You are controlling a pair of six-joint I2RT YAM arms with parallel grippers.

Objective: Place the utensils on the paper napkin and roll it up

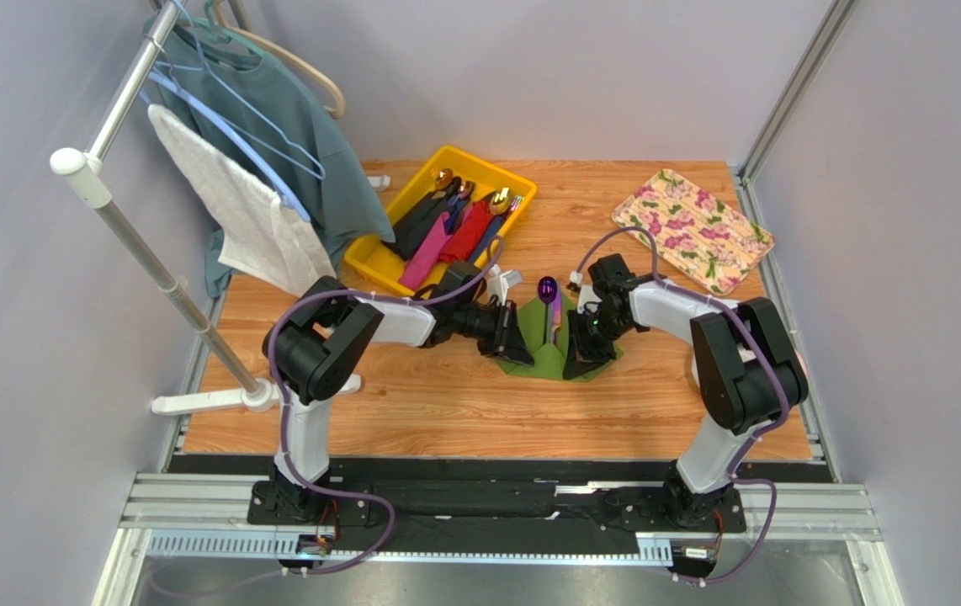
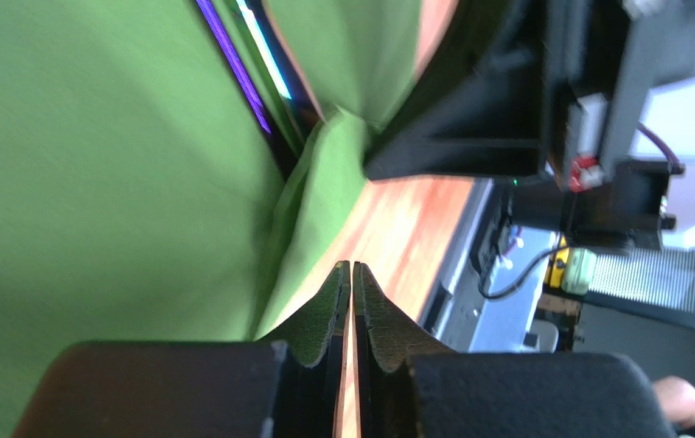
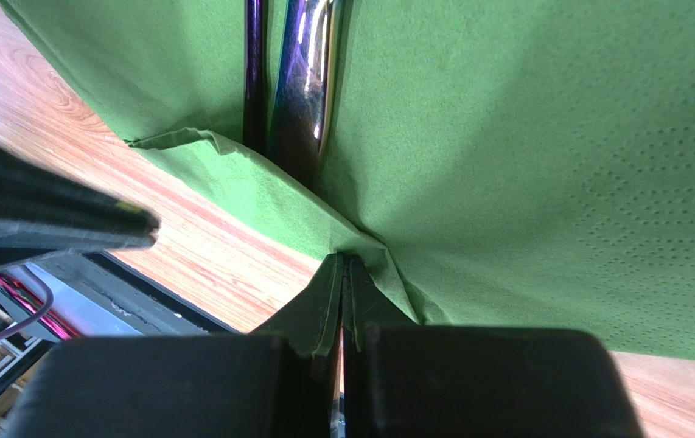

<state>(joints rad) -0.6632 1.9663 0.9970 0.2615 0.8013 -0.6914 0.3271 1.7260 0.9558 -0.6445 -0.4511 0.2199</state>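
Observation:
The green paper napkin (image 1: 551, 362) lies mid-table between my two grippers. Dark iridescent purple utensils (image 1: 549, 301) lie along its middle, heads toward the far side. In the right wrist view the utensils (image 3: 305, 82) run under a raised fold of the napkin (image 3: 552, 137). My right gripper (image 3: 346, 260) is shut on that fold's edge; it also shows in the top view (image 1: 584, 351). My left gripper (image 2: 352, 266) is shut at the napkin's (image 2: 95, 182) other edge, with no paper seen between its tips. The utensils (image 2: 237, 64) show as thin purple lines.
A yellow bin (image 1: 378, 259) with several more utensils (image 1: 454, 221) stands behind the napkin. A cream floral mat (image 1: 692, 230) lies at the back right. A clothes rack (image 1: 132, 202) with a white towel (image 1: 245, 215) and grey shirt stands at the left.

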